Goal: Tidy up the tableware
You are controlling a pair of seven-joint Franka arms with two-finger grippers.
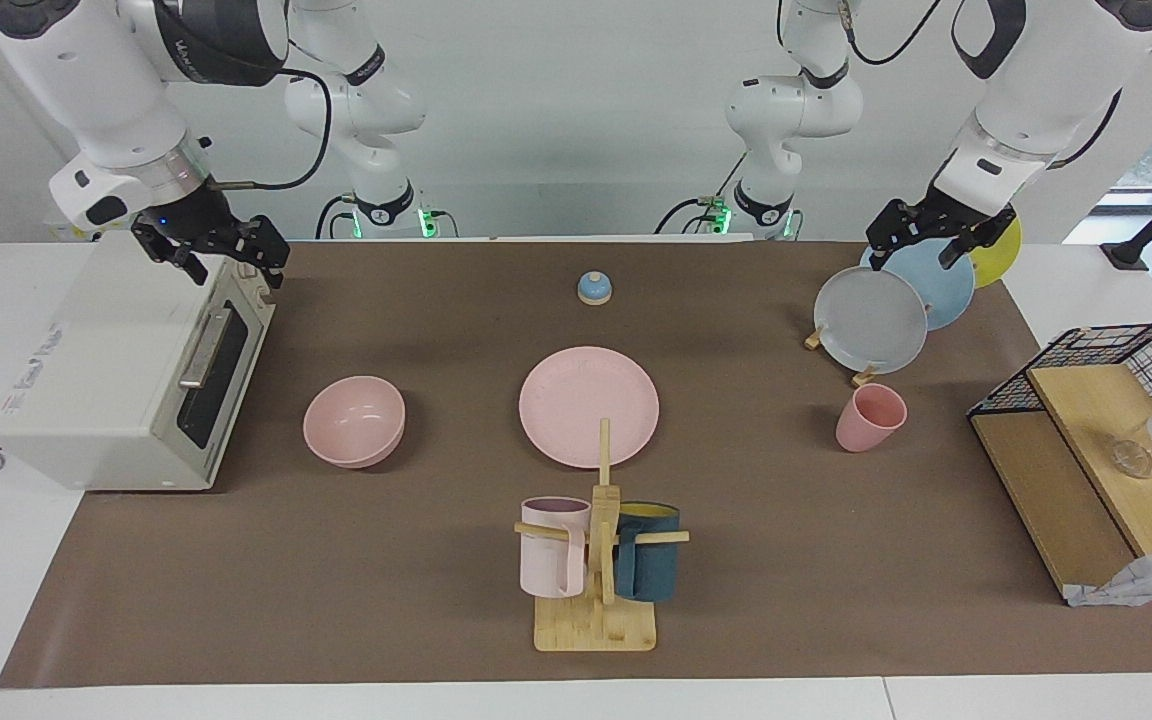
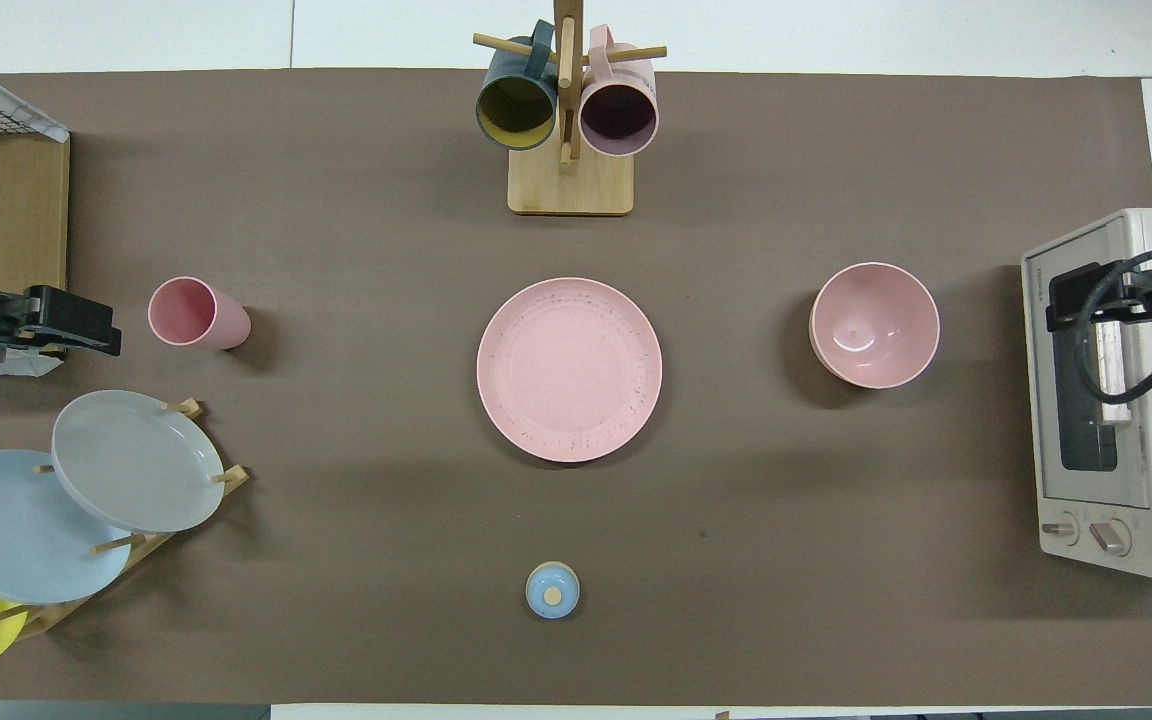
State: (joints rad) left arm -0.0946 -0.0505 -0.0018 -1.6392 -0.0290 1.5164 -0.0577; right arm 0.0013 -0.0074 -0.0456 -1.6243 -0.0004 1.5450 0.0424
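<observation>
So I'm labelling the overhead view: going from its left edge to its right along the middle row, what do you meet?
Pink cup → pink plate → pink bowl → toaster oven.

Lay in a row on brown mat: pink bowl, pink plate, pink cup; stood empty.

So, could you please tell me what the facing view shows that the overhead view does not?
Only the facing view shows the arms' upper links and the left gripper over the plate rack. Only the overhead view shows inside the pink cup and the toaster oven knobs. Both show the pink plate, pink bowl and mug tree.
</observation>
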